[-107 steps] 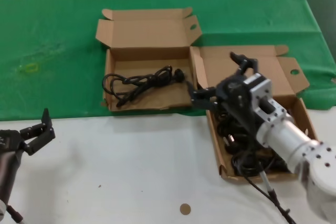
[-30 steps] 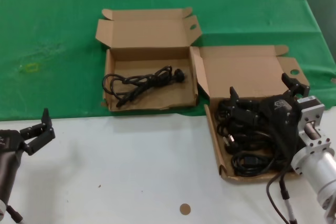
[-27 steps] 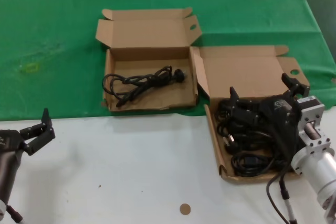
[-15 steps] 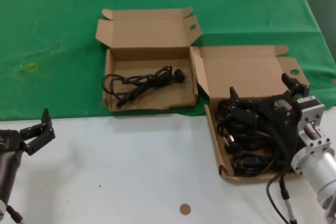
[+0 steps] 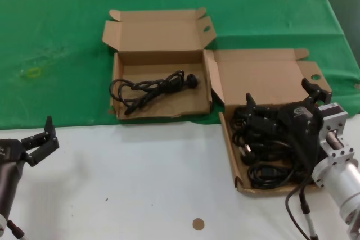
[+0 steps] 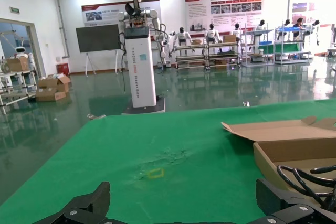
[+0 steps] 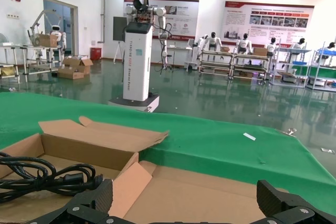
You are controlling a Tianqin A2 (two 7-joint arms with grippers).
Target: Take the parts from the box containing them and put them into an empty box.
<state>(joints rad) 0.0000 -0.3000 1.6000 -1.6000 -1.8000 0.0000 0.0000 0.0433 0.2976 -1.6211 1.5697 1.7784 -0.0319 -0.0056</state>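
L gripper (image 5: 40, 139) parked near-left above white table (image 5: 140, 184), jaws released. R gripper (image 5: 281, 108) spread wide, grasping nothing, low over cable pile (image 5: 264, 150) in near-right box (image 5: 270, 82) (flap with round hole). Farther left, on green cloth (image 5: 56, 54), second box (image 5: 157, 54) w/ one black cable (image 5: 152, 89) inside.

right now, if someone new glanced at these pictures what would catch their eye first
The right pincer, open, sits over a heap of black cables in the right-hand cardboard box. Beside it on the green cloth, the other box holds one coiled cable. The left pincer waits open at the near left.
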